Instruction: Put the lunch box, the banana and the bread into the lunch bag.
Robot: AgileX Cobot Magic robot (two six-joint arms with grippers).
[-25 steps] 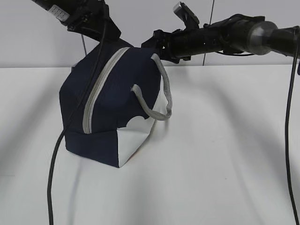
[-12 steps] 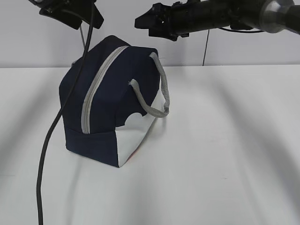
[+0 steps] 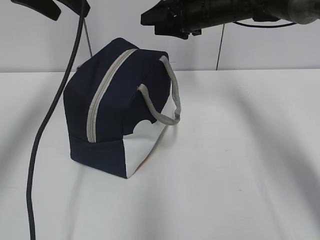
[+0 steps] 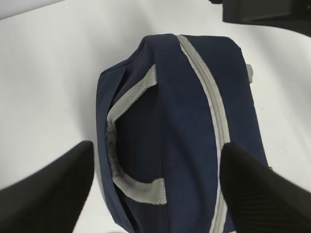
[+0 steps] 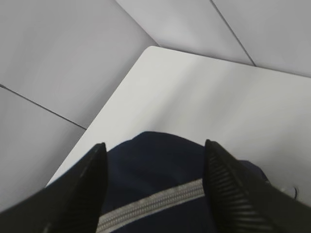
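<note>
Standing upright, lunch bag (image 3: pixel 117 112), zipper (image 3: pixel 102 95) running front-to-back

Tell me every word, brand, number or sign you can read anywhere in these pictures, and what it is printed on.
None: no readable text shows in any view.
The lunch bag is plain navy fabric with a white side panel, a grey zipper and grey handles; no logo or label shows.
The arms, the cable, the table and the wall carry no visible writing.
</note>
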